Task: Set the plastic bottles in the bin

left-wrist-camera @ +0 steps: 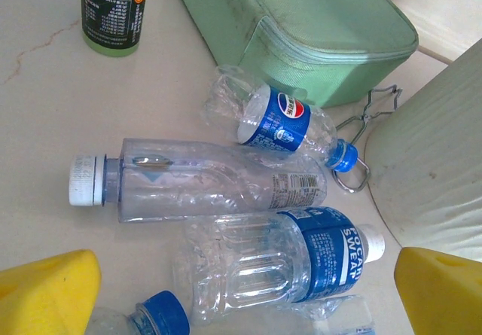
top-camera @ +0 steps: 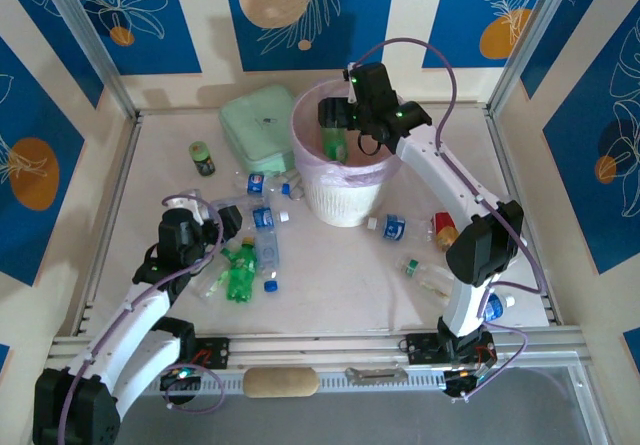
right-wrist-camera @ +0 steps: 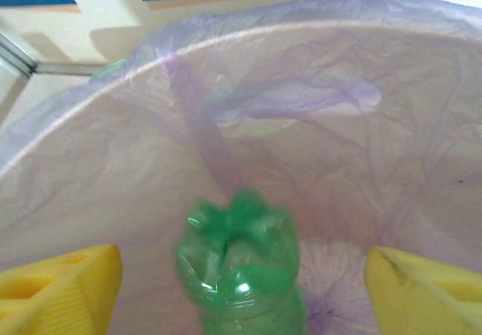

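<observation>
Right gripper (right-wrist-camera: 242, 286) was found over the mouth of the bin (top-camera: 345, 200), jaws spread and each yellow pad (right-wrist-camera: 64, 286) standing clear of the green bottle (right-wrist-camera: 237, 248). The bottle lay between and just beyond the pads, base towards the wrist and blurred. It was inside the rim and judged to be dropping. Farther ahead was the pink liner (right-wrist-camera: 361, 124). To finish the release well, the jaws ought to be left wide, the hand centred, and any withdrawal made straight up so no pad snags the liner. Left gripper (left-wrist-camera: 242, 293) was likewise spread and held nothing. A blue-labelled bottle (left-wrist-camera: 301, 263) lay just ahead between its pads, with a clear white-capped bottle (left-wrist-camera: 211, 184) beyond it and a crushed blue-capped bottle (left-wrist-camera: 282, 117) farther still. The nearest was judged the best next pick.
</observation>
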